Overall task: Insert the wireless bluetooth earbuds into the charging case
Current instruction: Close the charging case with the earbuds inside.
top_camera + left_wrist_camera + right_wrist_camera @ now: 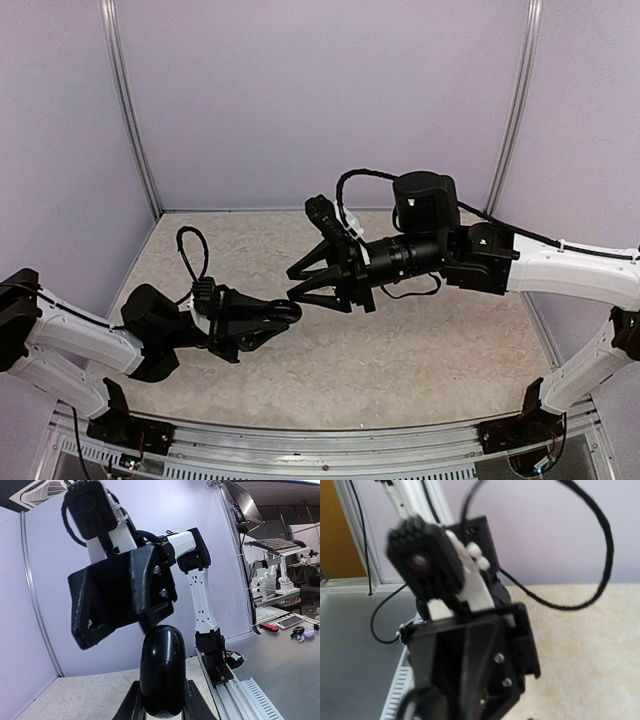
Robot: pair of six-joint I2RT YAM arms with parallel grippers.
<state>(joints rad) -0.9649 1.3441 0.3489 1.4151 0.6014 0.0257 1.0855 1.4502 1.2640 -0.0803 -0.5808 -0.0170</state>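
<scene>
We saw a beige tabletop (430, 350) with a fine mottled speckle, and plain pale lilac walls (320, 100) framed by silver posts (130, 110). Both the left gripper (286, 313) and the right gripper (291, 285) were matte black, on white arm links (575, 265). The rounded piece (162, 670) between the left fingers was glossy black.

Soft, even, bright light fills the overhead view; shadows on the counter (430, 350) are faint. The left wrist view bows straight lines toward its edges, with pale glare streaks on the black disc (162, 665). The right wrist view is blurred throughout, near parts worst.
</scene>
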